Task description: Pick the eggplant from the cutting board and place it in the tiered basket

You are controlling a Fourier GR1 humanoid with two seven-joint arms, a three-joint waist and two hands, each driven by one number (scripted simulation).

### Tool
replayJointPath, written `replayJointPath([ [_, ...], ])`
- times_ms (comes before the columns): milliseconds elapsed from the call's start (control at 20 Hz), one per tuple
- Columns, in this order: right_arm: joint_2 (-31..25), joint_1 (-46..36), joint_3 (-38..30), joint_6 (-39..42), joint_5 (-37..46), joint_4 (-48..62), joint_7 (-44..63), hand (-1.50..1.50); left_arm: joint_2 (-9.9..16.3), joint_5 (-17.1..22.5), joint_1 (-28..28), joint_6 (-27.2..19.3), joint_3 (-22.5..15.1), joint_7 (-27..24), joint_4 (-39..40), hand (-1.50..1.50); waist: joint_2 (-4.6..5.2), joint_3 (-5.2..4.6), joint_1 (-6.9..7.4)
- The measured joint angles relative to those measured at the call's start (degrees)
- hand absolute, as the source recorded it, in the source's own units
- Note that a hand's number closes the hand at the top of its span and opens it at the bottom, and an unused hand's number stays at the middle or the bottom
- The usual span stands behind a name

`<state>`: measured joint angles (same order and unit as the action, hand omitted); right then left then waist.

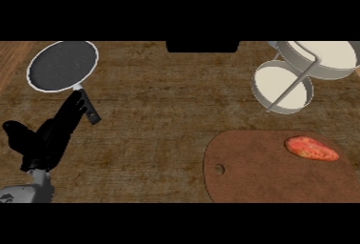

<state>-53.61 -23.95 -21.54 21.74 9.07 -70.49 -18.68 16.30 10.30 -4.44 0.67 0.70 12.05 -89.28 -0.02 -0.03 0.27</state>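
Note:
A reddish-orange oval vegetable (311,148) lies on the brown cutting board (260,171) at the lower right, near the board's far right corner. It looks red rather than eggplant purple. The tiered basket (302,71), two pale round tiers joined by a grey bar, stands at the upper right. My left hand (49,138) shows at the lower left, fingers straight and pointing up toward a pan, far from the board. It holds nothing. My right hand does not show.
A dark frying pan (62,65) with a pale rim sits at the upper left, its black handle (89,107) running down beside my left fingers. A dark block (202,46) sits at the counter's far edge.

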Motion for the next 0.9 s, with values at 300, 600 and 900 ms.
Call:
replayJointPath([
  [300,5.1,-7.0,5.5,-1.2,1.2,-4.6,11.7,1.5,-0.4,-0.7,0.6,0.8,0.1,0.1,-0.7,0.0,0.0,-0.03,0.26],
  [600,9.3,-11.8,9.5,-1.6,3.3,-6.8,20.2,1.5,-0.8,-1.1,0.1,1.5,1.4,-0.1,0.2,0.0,0.03,-0.01,0.21],
  [900,13.8,-14.7,12.9,-3.4,7.6,-4.6,23.9,1.5,-2.2,-2.3,-0.6,1.5,1.3,-0.2,0.9,0.0,0.0,-0.06,0.18],
])
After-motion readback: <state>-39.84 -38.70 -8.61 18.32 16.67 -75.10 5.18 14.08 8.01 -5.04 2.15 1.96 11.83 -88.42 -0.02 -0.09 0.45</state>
